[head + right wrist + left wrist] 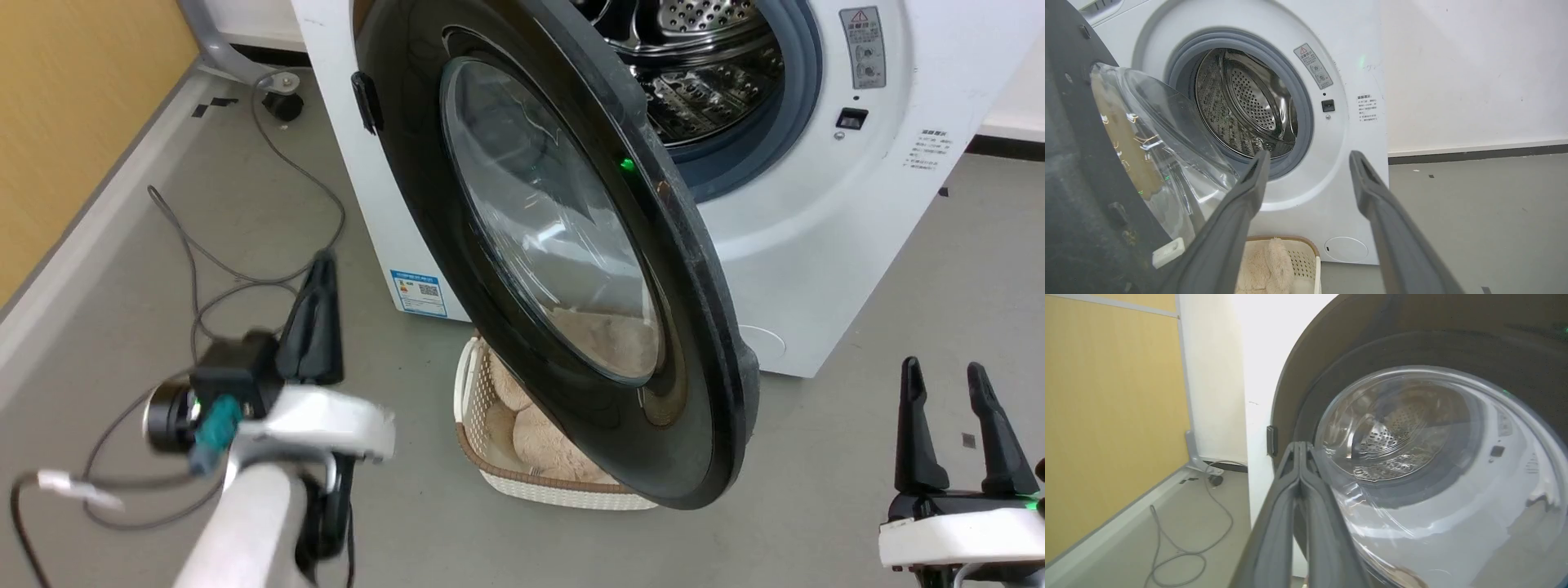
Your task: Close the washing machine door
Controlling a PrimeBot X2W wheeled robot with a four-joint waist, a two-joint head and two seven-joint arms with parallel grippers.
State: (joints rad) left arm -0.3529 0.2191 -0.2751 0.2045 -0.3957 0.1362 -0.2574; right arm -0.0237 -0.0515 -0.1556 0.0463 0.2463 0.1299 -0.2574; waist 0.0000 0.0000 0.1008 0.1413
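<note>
the washing machine door [547, 220] is swung out before the washing machine [816, 245], hinged at its left. a basket [555, 490] is set on the floor [816, 457] before the machine, under the door, with a plush toy [539, 433] laid in it. a cable [193, 269] is laid on the floor to the machine's left.

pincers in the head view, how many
2: the left pincer at lower left, shut, left of the washing machine door; the right pincer at lower right, open.
</note>
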